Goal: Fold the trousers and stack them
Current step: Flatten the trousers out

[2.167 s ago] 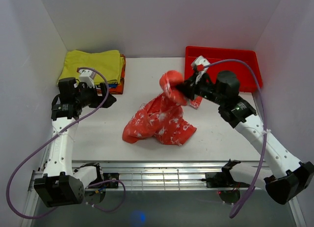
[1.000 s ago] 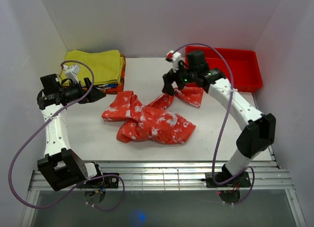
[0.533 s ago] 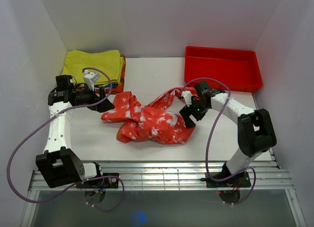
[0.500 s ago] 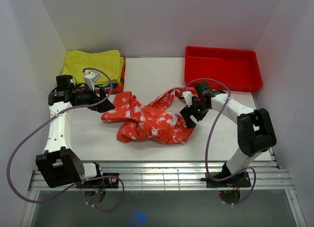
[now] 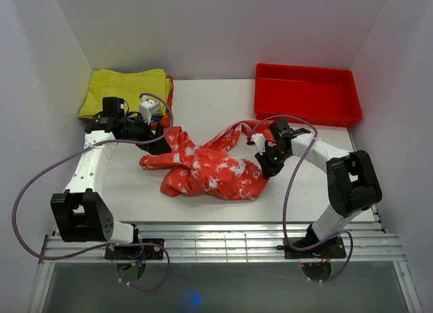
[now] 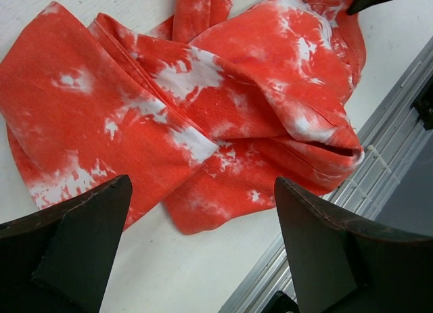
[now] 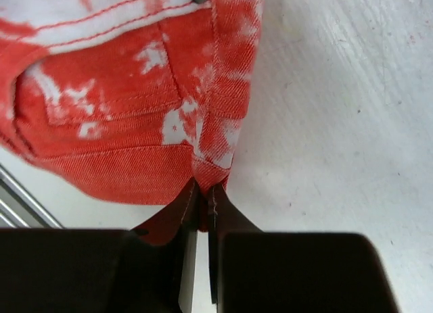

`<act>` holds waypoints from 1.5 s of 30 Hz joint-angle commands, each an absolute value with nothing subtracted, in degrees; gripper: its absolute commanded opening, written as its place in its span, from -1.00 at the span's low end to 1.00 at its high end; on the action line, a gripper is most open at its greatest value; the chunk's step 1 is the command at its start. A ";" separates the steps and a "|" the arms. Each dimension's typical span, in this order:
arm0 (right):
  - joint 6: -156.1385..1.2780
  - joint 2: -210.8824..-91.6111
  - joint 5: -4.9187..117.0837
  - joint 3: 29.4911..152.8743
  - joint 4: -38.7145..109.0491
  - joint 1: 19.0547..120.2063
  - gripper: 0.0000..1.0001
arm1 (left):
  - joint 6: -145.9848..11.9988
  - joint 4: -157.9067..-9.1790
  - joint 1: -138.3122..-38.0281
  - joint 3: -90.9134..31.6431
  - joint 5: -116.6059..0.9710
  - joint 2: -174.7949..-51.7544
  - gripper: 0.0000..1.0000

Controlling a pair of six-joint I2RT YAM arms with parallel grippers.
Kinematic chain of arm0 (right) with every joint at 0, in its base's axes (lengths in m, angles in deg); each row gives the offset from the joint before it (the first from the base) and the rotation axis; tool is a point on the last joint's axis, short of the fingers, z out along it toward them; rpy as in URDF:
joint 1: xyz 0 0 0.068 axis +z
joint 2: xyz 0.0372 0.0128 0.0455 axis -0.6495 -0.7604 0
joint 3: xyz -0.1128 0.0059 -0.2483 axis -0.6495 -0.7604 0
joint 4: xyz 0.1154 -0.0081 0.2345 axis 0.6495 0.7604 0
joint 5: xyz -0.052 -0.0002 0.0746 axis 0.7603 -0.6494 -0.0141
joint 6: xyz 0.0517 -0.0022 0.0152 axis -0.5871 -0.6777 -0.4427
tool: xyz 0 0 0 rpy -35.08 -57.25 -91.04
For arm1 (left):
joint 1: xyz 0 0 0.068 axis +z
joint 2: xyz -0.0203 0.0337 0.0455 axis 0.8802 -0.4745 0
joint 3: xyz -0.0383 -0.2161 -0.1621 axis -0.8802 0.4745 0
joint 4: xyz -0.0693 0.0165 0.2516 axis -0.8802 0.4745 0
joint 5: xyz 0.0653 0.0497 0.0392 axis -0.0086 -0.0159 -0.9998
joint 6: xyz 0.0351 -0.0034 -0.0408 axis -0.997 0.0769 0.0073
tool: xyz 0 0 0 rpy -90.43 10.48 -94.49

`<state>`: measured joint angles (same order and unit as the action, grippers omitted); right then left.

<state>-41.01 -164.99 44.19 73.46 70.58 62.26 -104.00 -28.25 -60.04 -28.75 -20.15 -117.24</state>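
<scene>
At mid-table the trousers (image 5: pixel 210 165) lay crumpled in a loose heap, one leg trailing toward 9 o'clock and a thinner strip running up toward 1 o'clock. At the heap's 3 o'clock edge the right claw (image 5: pixel 266 165) was clamped on the trousers: the wrist view showed its fingers (image 7: pixel 237 225) pressed together with a stitched fold of cloth nipped between them, low to the table (image 5: pixel 203 103). At the heap's 9 o'clock end the left claw (image 5: pixel 159 142) hung over the leg with its fingers (image 6: pixel 74 238) spread wide; they were well clear of the cloth. Just beyond that claw, at 11 o'clock, sat a folded yellow garment (image 5: pixel 128 90) with orange and dark edges showing beneath it. A red tray (image 5: pixel 304 93) stood at 1 o'clock, apart from the trousers. Metal rails (image 5: pixel 223 242) ran along the 6 o'clock edge.
</scene>
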 commanded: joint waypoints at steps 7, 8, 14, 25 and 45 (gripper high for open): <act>-36.87 -146.46 44.38 91.83 83.52 61.95 -0.85 | -96.78 -44.25 -67.19 -33.39 -25.45 -119.58 0.94; -36.17 -144.80 44.91 92.27 84.22 61.95 -0.85 | -96.07 -45.22 -69.21 -35.14 -27.04 -121.61 0.93; -34.40 -136.37 50.62 88.76 85.99 61.95 -0.85 | -88.77 -49.27 -82.31 -54.21 -38.46 -143.28 0.81; -33.70 -120.72 58.36 84.64 90.65 61.95 -0.85 | -86.04 -51.20 -94.01 -78.58 -42.61 -170.14 0.68; -31.76 -108.75 60.91 66.35 92.67 61.95 -0.85 | -73.13 -65.97 -97.79 -66.89 -31.62 -169.96 0.71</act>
<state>-31.83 -109.39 60.67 67.19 93.62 62.04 -75.11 -62.98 -96.65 -63.94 -31.23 -170.75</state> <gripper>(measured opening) 0.103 0.857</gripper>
